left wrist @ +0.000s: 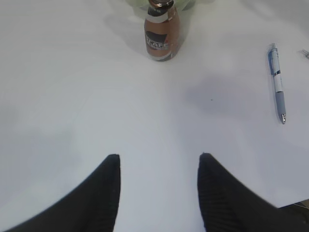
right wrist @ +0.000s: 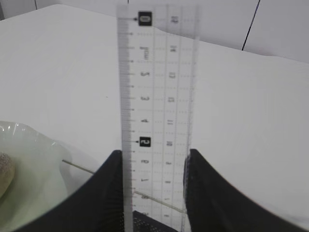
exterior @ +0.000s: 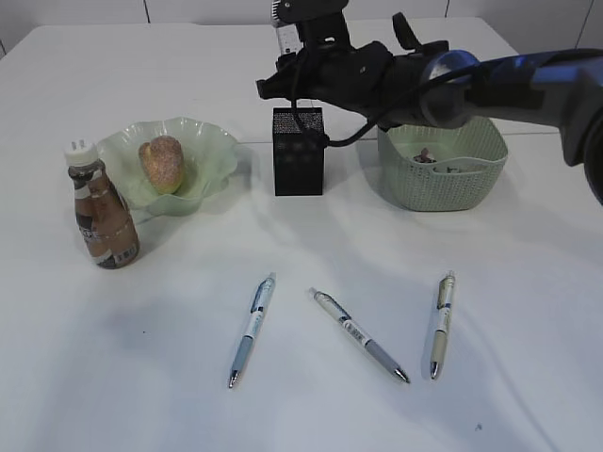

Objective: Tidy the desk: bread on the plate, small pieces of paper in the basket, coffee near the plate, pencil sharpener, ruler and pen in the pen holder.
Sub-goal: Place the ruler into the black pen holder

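Observation:
My right gripper [right wrist: 154, 157] is shut on the clear ruler [right wrist: 157, 96], which stands upright just above the black pen holder [exterior: 298, 155]; the holder's rim [right wrist: 149, 223] shows below the fingers. The ruler's top [exterior: 285, 33] sticks up over the arm. The bread [exterior: 162, 162] lies on the green plate [exterior: 212, 151], and the coffee [exterior: 104, 215] stands just left of it. Three pens [exterior: 252, 330] [exterior: 360, 335] [exterior: 442, 323] lie on the front desk. My left gripper [left wrist: 159, 162] hovers open and empty over bare desk, facing the coffee [left wrist: 161, 34]. The pencil sharpener is out of view.
The sage-green basket [exterior: 443, 174] stands right of the pen holder with small bits inside, under my right arm. One pen [left wrist: 277, 82] lies to the right of the left gripper. The plate's rim [right wrist: 24, 183] lies at the lower left of the right wrist view.

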Tool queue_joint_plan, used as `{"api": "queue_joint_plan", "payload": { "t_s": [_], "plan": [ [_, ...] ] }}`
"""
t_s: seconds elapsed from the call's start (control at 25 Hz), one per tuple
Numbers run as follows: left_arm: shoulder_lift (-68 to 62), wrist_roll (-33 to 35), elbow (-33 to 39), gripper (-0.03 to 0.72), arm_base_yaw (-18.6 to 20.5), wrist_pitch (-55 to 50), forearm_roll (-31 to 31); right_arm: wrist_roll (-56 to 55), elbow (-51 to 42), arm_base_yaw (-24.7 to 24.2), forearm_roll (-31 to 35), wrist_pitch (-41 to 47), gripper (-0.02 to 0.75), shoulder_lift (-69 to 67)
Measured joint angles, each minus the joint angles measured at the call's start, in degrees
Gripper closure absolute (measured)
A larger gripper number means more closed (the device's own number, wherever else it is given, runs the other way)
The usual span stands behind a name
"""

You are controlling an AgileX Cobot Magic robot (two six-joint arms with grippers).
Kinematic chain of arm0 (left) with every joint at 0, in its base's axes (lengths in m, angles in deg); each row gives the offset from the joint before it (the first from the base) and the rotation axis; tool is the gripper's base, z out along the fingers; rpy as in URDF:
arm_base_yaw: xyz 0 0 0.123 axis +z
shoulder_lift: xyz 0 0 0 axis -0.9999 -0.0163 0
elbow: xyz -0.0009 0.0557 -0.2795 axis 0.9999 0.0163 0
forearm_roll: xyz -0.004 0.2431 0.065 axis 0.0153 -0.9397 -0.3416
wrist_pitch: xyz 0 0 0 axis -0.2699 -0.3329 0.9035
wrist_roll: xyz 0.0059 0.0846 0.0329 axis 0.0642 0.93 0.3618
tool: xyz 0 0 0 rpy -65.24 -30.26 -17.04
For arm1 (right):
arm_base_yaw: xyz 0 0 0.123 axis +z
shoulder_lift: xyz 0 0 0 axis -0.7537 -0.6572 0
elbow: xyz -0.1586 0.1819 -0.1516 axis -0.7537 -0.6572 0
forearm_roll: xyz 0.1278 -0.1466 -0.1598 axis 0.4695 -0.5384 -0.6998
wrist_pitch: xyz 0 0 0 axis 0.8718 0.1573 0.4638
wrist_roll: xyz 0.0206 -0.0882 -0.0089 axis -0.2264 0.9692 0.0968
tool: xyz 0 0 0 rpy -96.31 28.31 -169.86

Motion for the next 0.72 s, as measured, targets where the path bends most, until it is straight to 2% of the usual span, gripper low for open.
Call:
{"api": "queue_joint_plan", "payload": {
  "t_s": [0.72],
  "plan": [
    [0.0, 0.0, 0.0, 0.33, 0.0, 0.04, 0.0, -0.57, 0.5, 0.0, 0.0, 0.0, 0.403, -0.99]
  ]
}}
